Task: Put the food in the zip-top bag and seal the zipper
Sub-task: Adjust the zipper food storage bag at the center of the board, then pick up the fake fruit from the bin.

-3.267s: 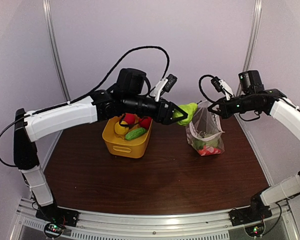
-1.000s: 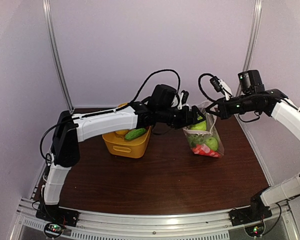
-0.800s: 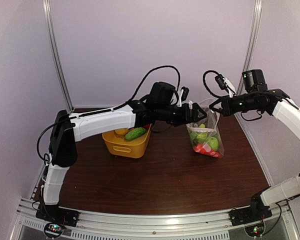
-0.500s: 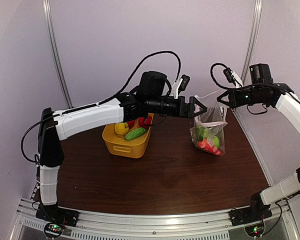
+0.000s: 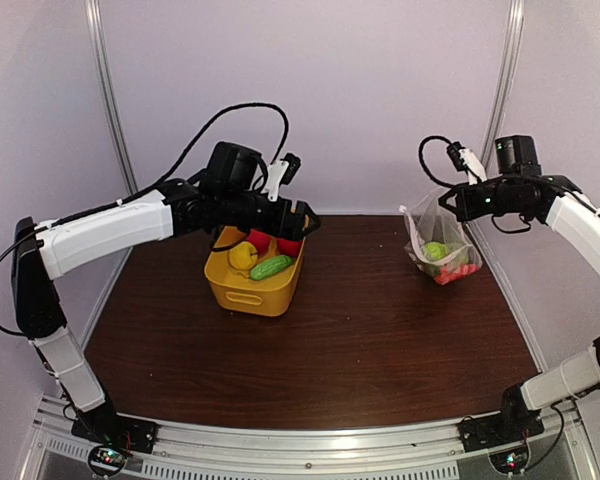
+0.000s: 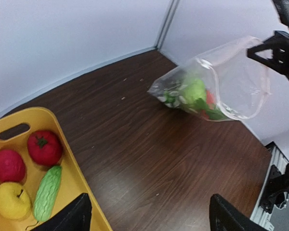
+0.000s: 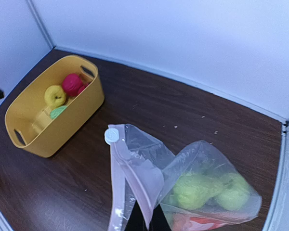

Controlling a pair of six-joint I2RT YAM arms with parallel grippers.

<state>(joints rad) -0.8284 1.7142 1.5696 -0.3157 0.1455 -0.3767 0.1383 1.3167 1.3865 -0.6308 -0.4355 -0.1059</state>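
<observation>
The zip-top bag (image 5: 436, 243) hangs from my right gripper (image 5: 452, 204), which is shut on its mouth edge. In the right wrist view the zipper (image 7: 131, 179) with its white slider (image 7: 111, 136) runs up from my right gripper (image 7: 147, 214). The mouth gapes open. Green round food (image 7: 197, 188) and a red piece (image 7: 198, 224) lie inside the bag. My left gripper (image 5: 303, 221) is open and empty above the yellow basket (image 5: 242, 292). My left gripper (image 6: 149, 220) shows only its fingertips (image 6: 73, 217). A tomato (image 6: 44, 147), a red fruit (image 6: 9, 165), a yellow apple (image 6: 12, 199) and a cucumber (image 6: 47, 191) lie in the basket.
The basket's rim (image 6: 70, 166) stands at the left of the dark wooden table (image 5: 320, 340), about a basket's length from the bag. White walls and metal posts (image 5: 112, 110) close the back and sides.
My left gripper carried a green piece to the bag, left it inside, and drew back open over the basket. My right gripper moved the bag to the right.
</observation>
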